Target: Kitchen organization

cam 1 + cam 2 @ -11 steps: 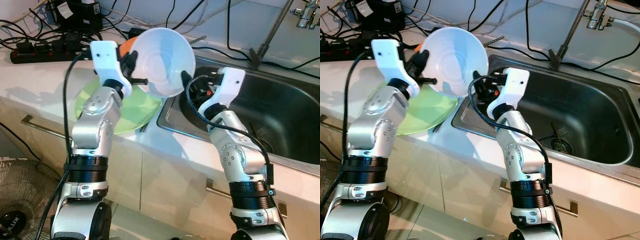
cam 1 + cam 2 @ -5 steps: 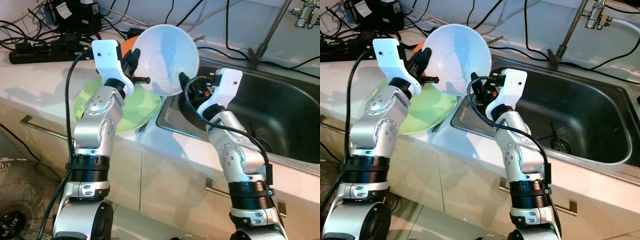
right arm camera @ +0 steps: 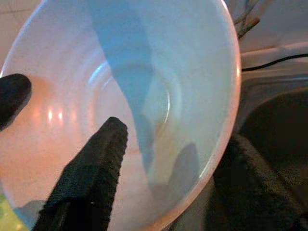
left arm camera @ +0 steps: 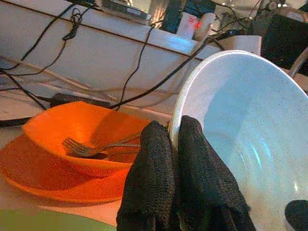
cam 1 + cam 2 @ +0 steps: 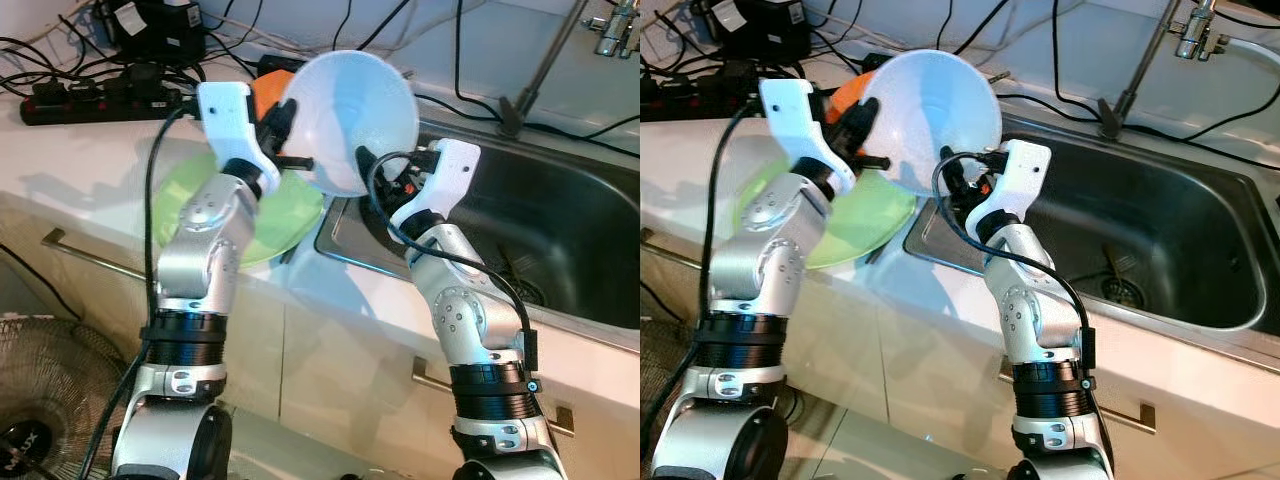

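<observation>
While both arms reach up over the counter edge, a white bowl [image 5: 350,120] hangs tipped on its side in the upper middle of the frame, above the seam between the counter [image 5: 80,160] and the sink [image 5: 560,230]. The left gripper [image 4: 174,168] is clamped on the bowl's rim, one black finger [image 4: 151,178] outside and the other inside, as the left wrist view shows. The right gripper [image 3: 159,168] straddles the opposite rim, one finger [image 3: 91,178] lying inside the bowl and the other outside behind the wall; its fingers are spread fairly wide, and whether they press the rim I cannot tell. Below the bowl, left of centre, a green plate [image 5: 270,215] lies flat on the counter beside the sink's edge. Behind it, in the upper left, an orange bowl [image 4: 82,132] holding a fork [image 4: 91,147] sits on an orange plate [image 4: 53,180]. A power strip [image 5: 90,100] and black cables run along the back wall, and a tap [image 5: 610,30] stands at the upper right.
</observation>
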{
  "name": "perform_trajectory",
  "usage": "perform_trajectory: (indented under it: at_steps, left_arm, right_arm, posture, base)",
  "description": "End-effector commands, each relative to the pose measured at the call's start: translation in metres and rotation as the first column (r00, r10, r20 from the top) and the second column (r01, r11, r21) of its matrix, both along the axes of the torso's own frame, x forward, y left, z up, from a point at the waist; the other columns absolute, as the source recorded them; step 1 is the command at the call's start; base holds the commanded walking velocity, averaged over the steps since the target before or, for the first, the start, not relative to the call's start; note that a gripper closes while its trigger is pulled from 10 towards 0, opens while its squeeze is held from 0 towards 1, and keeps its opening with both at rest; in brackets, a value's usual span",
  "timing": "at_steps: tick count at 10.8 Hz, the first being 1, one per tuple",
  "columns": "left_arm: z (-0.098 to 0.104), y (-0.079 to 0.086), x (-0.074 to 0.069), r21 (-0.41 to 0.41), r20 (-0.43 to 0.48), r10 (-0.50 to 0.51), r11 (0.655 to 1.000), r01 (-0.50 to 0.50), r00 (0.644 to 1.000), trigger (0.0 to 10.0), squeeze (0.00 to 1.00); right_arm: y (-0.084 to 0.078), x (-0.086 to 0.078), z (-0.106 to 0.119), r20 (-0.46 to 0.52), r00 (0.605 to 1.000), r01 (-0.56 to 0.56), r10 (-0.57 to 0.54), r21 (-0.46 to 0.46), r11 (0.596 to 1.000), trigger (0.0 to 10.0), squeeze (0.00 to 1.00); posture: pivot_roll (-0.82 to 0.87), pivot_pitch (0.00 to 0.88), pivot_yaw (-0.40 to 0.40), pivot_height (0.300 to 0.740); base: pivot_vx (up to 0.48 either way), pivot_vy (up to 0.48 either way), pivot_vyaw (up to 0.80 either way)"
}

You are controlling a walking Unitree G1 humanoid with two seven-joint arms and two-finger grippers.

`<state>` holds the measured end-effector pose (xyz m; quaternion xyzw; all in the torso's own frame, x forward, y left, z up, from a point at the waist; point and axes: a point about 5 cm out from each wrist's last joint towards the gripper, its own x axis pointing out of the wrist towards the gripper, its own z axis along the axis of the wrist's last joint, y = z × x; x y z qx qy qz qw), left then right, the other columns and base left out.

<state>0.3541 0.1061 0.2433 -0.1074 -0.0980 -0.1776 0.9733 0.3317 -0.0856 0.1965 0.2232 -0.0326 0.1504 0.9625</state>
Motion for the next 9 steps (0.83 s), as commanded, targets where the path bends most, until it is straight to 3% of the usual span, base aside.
perform_trajectory:
  at_steps: [1, 9]
  left_arm:
    - [0.0102, -0.0079, -0.0043, -0.008, 0.045, -0.048, 0.999, 0.049, 0.998, 10.0, 0.00]
    - [0.0062, -0.0095, -0.0047, 0.028, 0.040, -0.050, 0.998, 0.049, 0.998, 10.0, 0.00]
  right_arm:
    - [-0.0035, 0.0014, -0.0027, -0.027, 1.000, 0.012, -0.012, 0.019, 1.000, 0.0, 0.00]
    - [-0.0099, 0.0031, -0.0042, -0.068, 0.997, 0.048, -0.039, 0.131, 0.990, 0.0, 0.00]
  posture:
    - [-0.07, 0.041, -0.086, 0.740]
    - [-0.07, 0.040, -0.084, 0.740]
  base:
    - [0.000, 0.000, 0.00]
    - [0.000, 0.000, 0.00]
